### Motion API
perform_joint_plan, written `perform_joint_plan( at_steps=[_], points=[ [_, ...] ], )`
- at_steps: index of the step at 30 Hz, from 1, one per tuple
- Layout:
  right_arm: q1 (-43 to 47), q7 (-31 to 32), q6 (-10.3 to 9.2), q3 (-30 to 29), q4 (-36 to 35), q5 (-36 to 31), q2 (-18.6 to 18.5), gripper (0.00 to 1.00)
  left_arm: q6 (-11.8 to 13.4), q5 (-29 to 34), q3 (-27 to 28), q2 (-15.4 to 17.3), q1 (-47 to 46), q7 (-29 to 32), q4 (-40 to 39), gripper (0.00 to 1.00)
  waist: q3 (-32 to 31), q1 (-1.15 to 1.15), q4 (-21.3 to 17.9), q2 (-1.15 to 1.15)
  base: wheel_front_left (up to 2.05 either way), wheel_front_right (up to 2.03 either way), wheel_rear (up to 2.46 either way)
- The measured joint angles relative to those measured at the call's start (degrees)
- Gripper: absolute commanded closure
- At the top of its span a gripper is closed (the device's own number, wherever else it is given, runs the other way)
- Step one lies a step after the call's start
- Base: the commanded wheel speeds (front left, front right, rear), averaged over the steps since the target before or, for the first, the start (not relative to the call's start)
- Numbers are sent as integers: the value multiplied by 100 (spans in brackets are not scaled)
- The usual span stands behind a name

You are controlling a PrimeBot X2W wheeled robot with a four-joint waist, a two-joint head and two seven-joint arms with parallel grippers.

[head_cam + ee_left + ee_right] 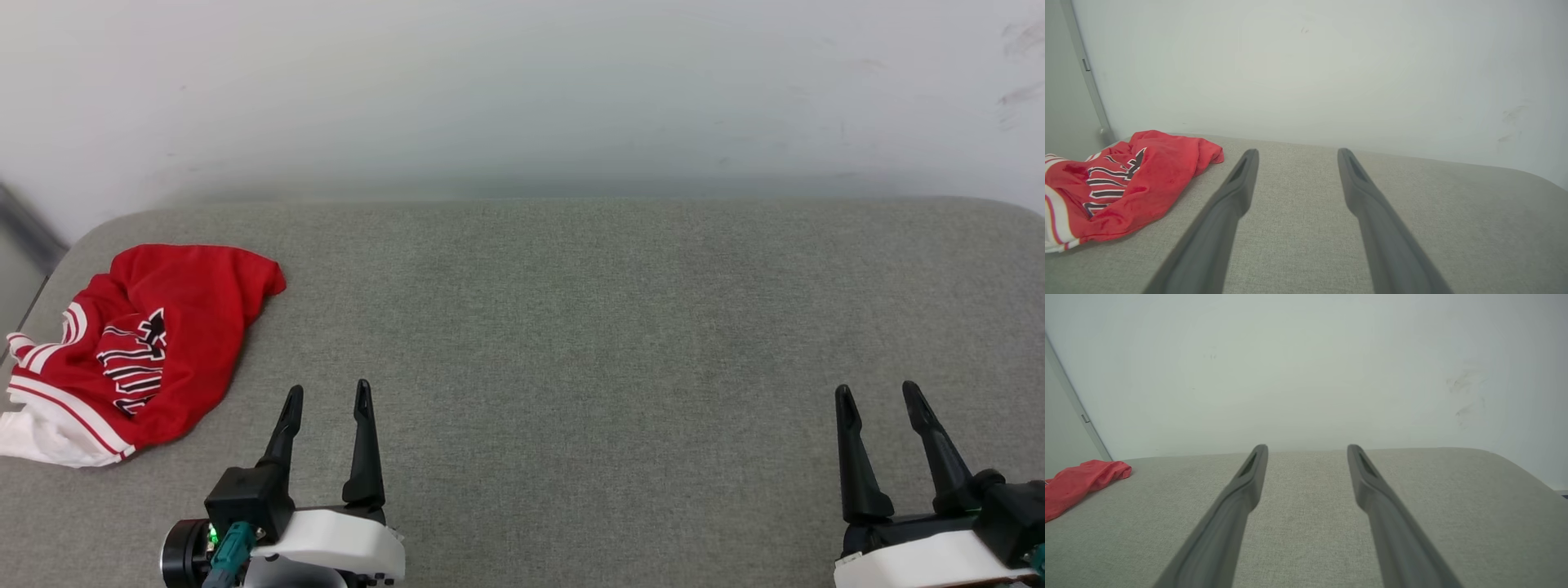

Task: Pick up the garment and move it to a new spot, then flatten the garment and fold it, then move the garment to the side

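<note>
Left gripper (328, 389) and right gripper (877, 389) point forward, spread, empty; crumpled garment (139, 343) lies far left, perhaps overhanging.

Both arms low in front, tools spread and empty.
Left tool (328, 390) sits lower left in the head view, right tool (878, 390) lower right, well apart. On each, the two dark fingers (1237, 192) are parted with nothing between them, tips pointing forward. White wrist shells (343, 547) sit behind the fingers. Green light (214, 535) is lit on the left wrist, beside a teal plug (233, 549).
</note>
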Motion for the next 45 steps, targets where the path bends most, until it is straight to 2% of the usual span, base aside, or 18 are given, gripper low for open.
perform_joint_plan(
  at_steps=[22, 45],
  points=[
    [49, -234, 1, -81, -166, -575, -1, 0, -86, 787, 111, -53, 91, -218, -41, 0, 39, 0, 68, 0, 0, 0, 0],
    [97, -235, 1, -130, -42, -286, -1, 0, -55, 642, 79, -56, 116, -225, 49, 0, 13, 0, 134, 0, 0, 0, 0]
  ],
)
